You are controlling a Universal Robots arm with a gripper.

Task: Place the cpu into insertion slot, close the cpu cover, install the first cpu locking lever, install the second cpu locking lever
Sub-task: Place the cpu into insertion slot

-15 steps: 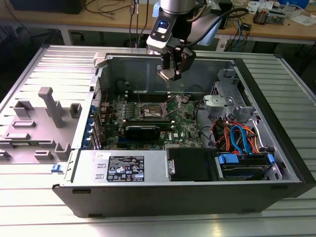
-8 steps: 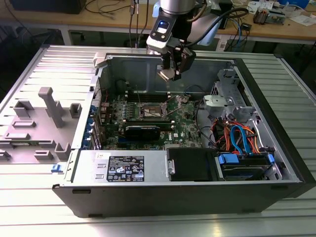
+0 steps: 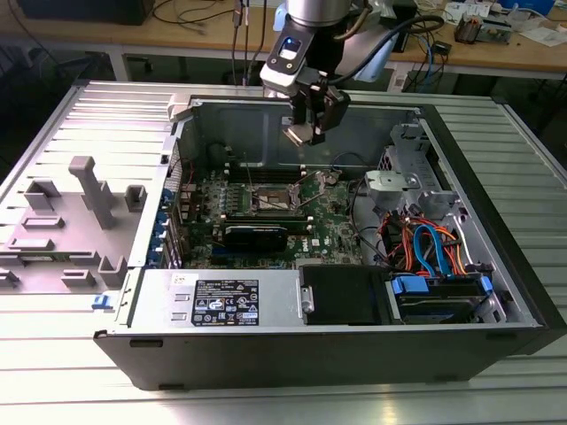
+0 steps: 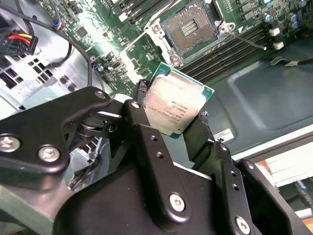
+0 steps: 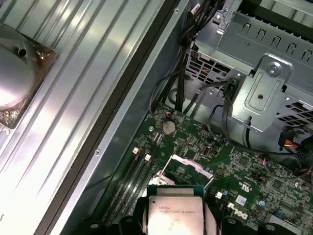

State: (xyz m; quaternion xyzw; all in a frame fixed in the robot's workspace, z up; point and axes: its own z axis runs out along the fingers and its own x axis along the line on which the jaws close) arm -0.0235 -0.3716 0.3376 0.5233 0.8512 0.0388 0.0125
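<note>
The cpu (image 4: 178,103) is in the air, gripped by 2 opposite edges between the black jaws, which are closed on it. We see its dull grey metal face in both wrist views. In the exterior view the arm (image 3: 312,13) hangs over the open computer case (image 3: 266,354), which lies on its side on the ribbed metal counter (image 3: 71,381). There the cpu is held above the green motherboard (image 3: 332,221), clear of it.

The insertion slot (image 4: 191,29) lies apart from the chip, its dark centre bare and uncovered. The long black memory slots (image 4: 230,51) lie just beside it. In the first wrist view we see the cpu cover (image 5: 190,165) tilted up off the socket. A thin wire lever (image 4: 247,40) also stands free beside the slot.
</note>
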